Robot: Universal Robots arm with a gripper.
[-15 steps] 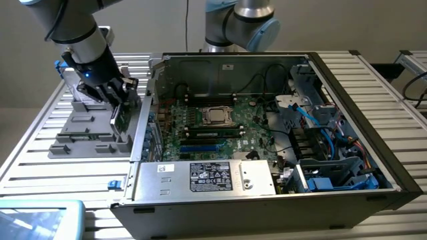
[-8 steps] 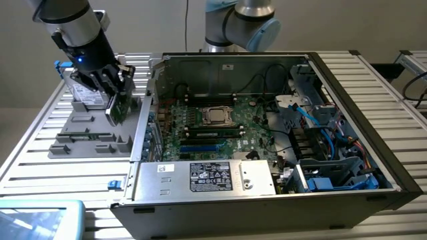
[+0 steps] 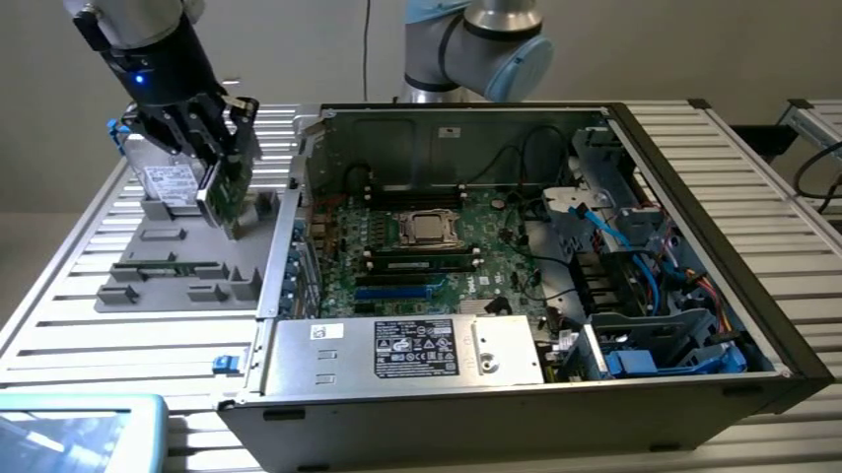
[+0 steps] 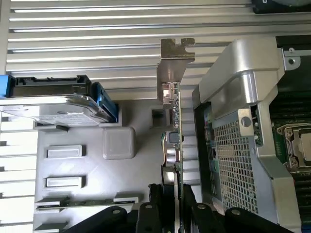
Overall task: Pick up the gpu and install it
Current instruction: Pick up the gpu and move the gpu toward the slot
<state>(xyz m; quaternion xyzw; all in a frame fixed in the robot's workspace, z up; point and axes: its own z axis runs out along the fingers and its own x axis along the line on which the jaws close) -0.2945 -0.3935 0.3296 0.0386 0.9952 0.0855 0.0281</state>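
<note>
The wrist view shows the end effector (image 4: 168, 199) clamped on the gpu (image 4: 176, 121), seen edge-on, silver bracket (image 4: 174, 63) farthest out. The exterior view shows the gpu hanging upright beneath the end effector, over the tray (image 3: 158, 276), beside the open case (image 3: 684, 197).

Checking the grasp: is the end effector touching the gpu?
Touching. The wrist view shows the end effector clamped against both faces of the gpu, with no gap.

Exterior high, oblique; wrist close; shared gpu (image 3: 227, 200), tray (image 3: 158, 283)
</note>
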